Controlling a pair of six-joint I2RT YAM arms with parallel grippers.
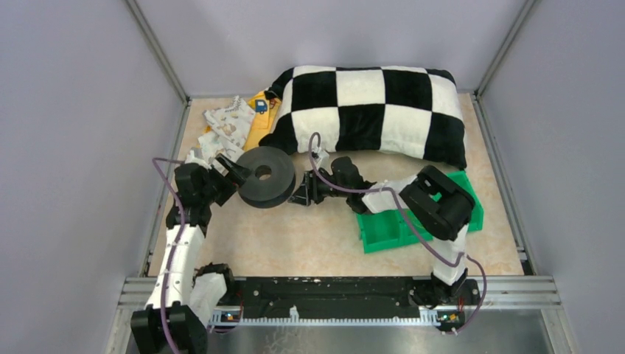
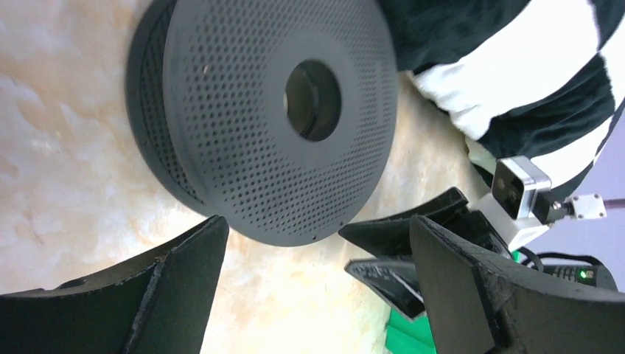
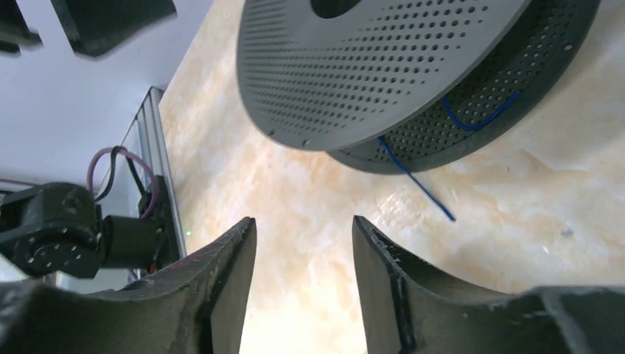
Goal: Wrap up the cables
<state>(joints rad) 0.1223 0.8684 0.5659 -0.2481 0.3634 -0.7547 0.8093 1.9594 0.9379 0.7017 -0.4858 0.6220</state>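
Observation:
A black round spool (image 1: 265, 177) with perforated flanges and a centre hole lies flat on the beige table. In the left wrist view the spool (image 2: 243, 133) is just beyond my fingers. My left gripper (image 1: 234, 171) is at its left rim, open and empty (image 2: 317, 251). My right gripper (image 1: 302, 195) is at its right side, open and empty (image 3: 304, 221), above bare table. In the right wrist view the spool (image 3: 368, 66) shows a thin blue cable (image 3: 413, 177). The cable comes out between the flanges and its loose end lies on the table.
A black-and-white chequered pillow (image 1: 368, 110) lies at the back. A green tray (image 1: 398, 225) sits under the right arm. Patterned cloth (image 1: 228, 125) and an orange flat item (image 1: 258, 122) lie at the back left. Metal rails edge the table.

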